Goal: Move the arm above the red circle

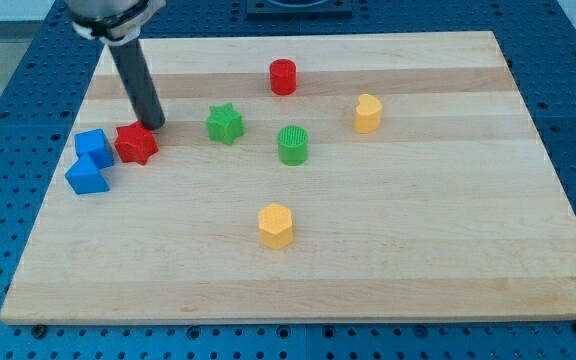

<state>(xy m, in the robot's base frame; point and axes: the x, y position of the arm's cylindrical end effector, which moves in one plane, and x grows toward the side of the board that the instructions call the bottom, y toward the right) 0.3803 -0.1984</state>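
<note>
My tip [155, 124] sits upper left of frame, touching or just above the red star's [136, 144] top-right edge. No claw on this rig, just a rod, so nothing to open or close. Red circle [283, 77] is at top centre, well apart from the tip. Two blue blocks [90, 160] sit just left of the star. Green star [225, 124], green cylinder [293, 145] mid-board; yellow heart [368, 113] right, yellow hexagon [275, 225] lower centre.

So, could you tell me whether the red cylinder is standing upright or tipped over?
Upright: the red cylinder shows its round top face upward, apart from my tip.
</note>
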